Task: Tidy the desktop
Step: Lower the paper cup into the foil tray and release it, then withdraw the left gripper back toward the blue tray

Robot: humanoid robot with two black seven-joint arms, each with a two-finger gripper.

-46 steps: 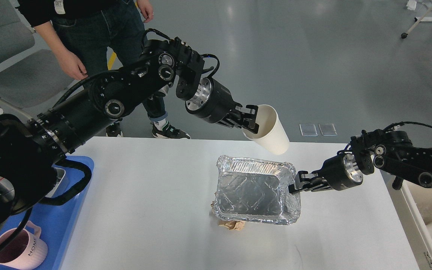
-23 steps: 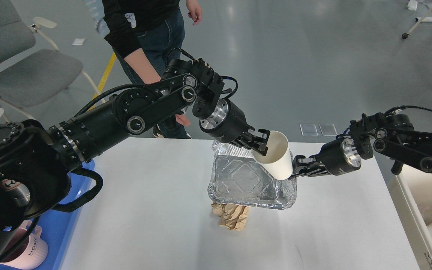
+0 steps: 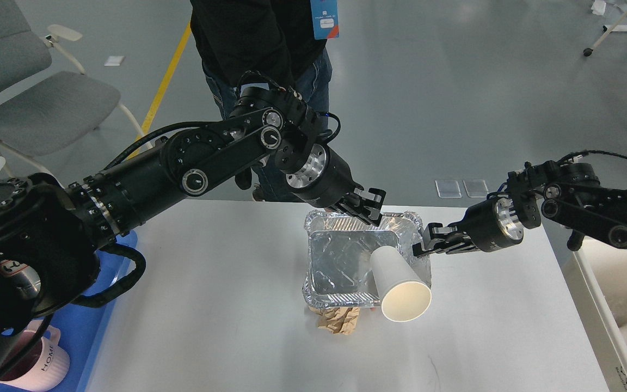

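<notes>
At the far left you have a blue plastic tray point(image 3: 120, 272) at the edge of the desktop point(image 3: 226, 316), with a pink mug point(image 3: 41, 362) standing in it; the mug appears already sorted, which suggests the tray is the collection point for reusable items. The desktop itself fills the lower middle of the view, bare to the left of centre.

Your left gripper point(image 3: 367, 206) hangs above the far rim of the foil tray point(image 3: 340, 261). Its fingers point(image 3: 374, 197) stand apart and hold nothing. The white paper cup point(image 3: 399, 283) lies on its side below it, base in the foil tray and open mouth projecting over the near right corner, towards you. That lie is consistent with a drop into the tray, so that the rubbish can go out as one load.

A crumpled brown paper point(image 3: 338, 319) sits on the desktop, partly tucked under the foil tray's near edge. It is not yet collected.

Your right gripper point(image 3: 418, 249) is clamped on the foil tray's right rim, and the tray is tilted, its right side lifted clear. In my judgement this hold steadies the tray as a receptacle. The cup rests insecurely and may roll out if you tip further.

At the far right, a cream bin point(image 3: 596, 305) stands beside the table, cups visible inside: the likely destination.
</notes>
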